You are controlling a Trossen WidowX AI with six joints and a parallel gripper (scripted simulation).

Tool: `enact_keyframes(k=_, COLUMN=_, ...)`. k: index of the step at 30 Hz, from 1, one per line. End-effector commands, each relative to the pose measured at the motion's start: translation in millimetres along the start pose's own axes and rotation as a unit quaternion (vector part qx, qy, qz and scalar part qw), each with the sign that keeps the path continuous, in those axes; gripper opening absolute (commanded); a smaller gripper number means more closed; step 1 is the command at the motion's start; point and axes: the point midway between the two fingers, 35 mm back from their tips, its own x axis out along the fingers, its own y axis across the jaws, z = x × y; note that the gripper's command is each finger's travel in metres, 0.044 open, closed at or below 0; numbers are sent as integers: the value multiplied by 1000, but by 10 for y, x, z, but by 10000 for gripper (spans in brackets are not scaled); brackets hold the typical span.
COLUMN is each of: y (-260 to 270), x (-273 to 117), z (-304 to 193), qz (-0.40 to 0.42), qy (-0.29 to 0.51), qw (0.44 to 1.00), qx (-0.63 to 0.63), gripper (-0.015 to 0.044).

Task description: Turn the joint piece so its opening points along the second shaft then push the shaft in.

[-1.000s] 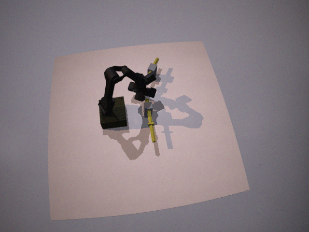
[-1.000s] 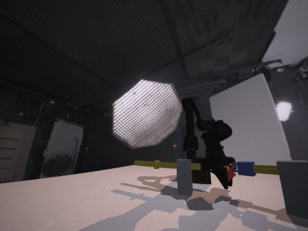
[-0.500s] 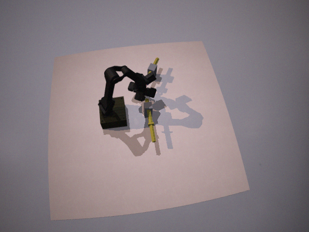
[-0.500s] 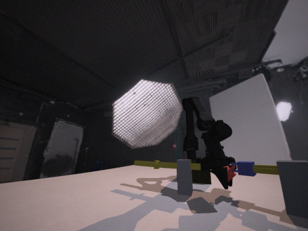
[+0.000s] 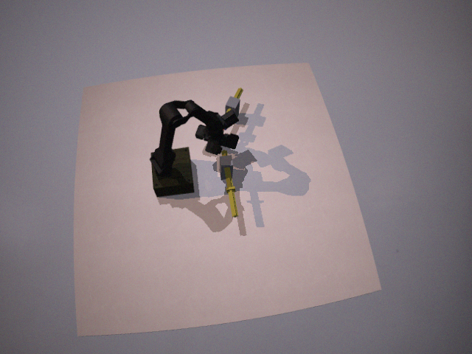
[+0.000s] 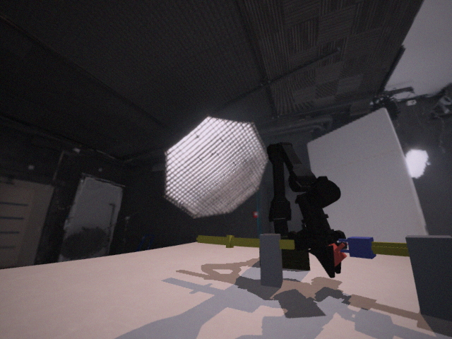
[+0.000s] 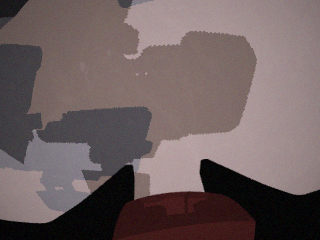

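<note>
The hand (image 5: 225, 146) (image 6: 336, 274) (image 7: 167, 170) is pinching the red piece (image 6: 337, 254) (image 7: 184, 217), likely to turn it toward the long rod (image 5: 232, 201) (image 6: 245, 242); the red piece is sitting beside the blue part (image 6: 360, 247).

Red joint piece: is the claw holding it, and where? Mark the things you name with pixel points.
Yes, the claw (image 6: 336, 271) (image 7: 167, 170) is shut on the red joint piece (image 6: 338, 254) (image 7: 185, 220), fingers on opposite sides; the exact contact spots are hidden.

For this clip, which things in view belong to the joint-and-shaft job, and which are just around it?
Part of the job:
- gripper, shut on the red joint piece
- blue hinge part
- two yellow shafts
- two grey blocks

Just around:
- octagonal light
- white panel
- door
</note>
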Motion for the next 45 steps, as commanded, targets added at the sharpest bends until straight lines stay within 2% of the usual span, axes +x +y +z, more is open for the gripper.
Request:
enact_keyframes(k=1, y=-1, x=3, z=-2, qz=0, qy=1, qw=1000, qx=2, gripper=182)
enact_keyframes(k=36, y=-1, x=3, z=-2, qz=0, qy=1, qw=1000, qx=2, gripper=182)
enact_keyframes(k=38, y=0, x=0, z=0, qz=0, qy=0, qw=1000, qx=0, gripper=147)
enact_keyframes(k=43, y=0, x=0, z=0, qz=0, qy=0, qw=1000, qx=0, gripper=147)
enact_keyframes(k=45, y=0, x=0, z=0, qz=0, qy=0, qw=1000, qx=0, gripper=94)
